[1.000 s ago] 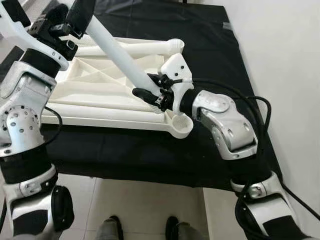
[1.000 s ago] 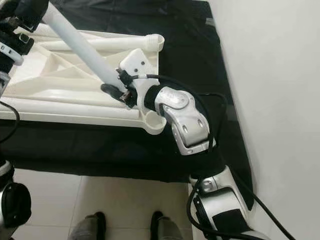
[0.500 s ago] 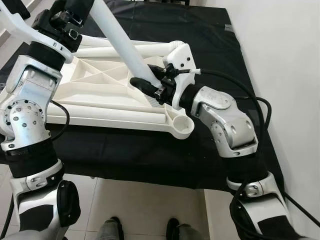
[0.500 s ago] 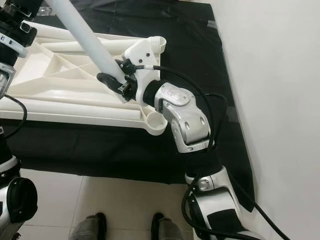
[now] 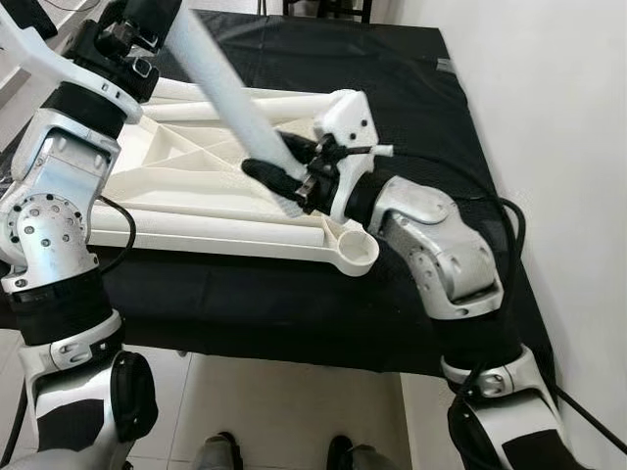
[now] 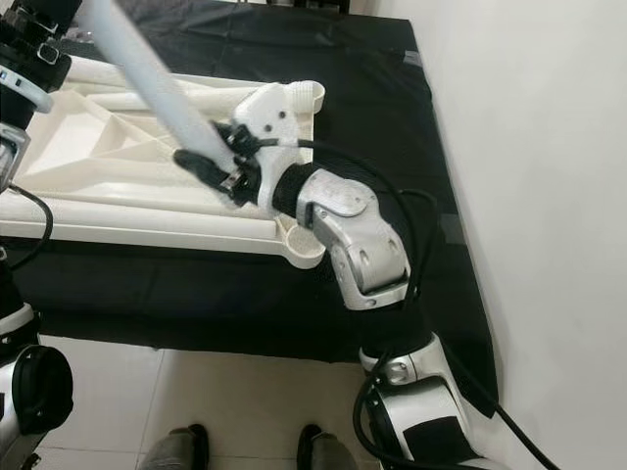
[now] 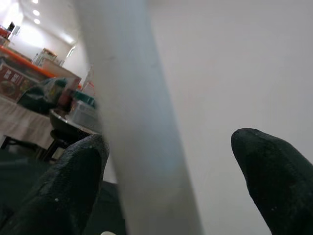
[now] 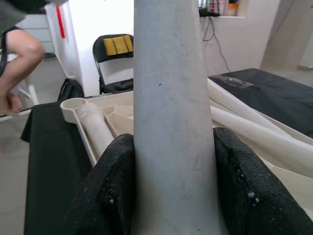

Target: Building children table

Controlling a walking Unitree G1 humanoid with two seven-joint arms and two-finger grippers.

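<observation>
An upturned white plastic tabletop [image 5: 186,191] lies on a black-covered table [image 5: 294,294]. Its near right corner has an open round socket [image 5: 355,253]. A long white table leg [image 5: 220,83], blurred, slants above the tabletop. My right gripper [image 5: 277,176] is shut on the leg's lower end, left of and above the socket; in the right wrist view both fingers [image 8: 110,191] press the leg [image 8: 171,98]. My left gripper [image 5: 147,18] is at the leg's upper end. In the left wrist view the leg [image 7: 137,122] touches one finger [image 7: 73,181] and stands apart from the other.
A white wall [image 5: 558,147] runs close along the table's right side. A person's shoes [image 5: 220,455] show on the tiled floor at the table's near edge. In the right wrist view a person's arm [image 8: 19,54] and a black folding chair [image 8: 115,54] stand beyond the table.
My right gripper has lifted the leg's lower end a little. The leg now looks blurred from motion. The camera has shifted a little.
</observation>
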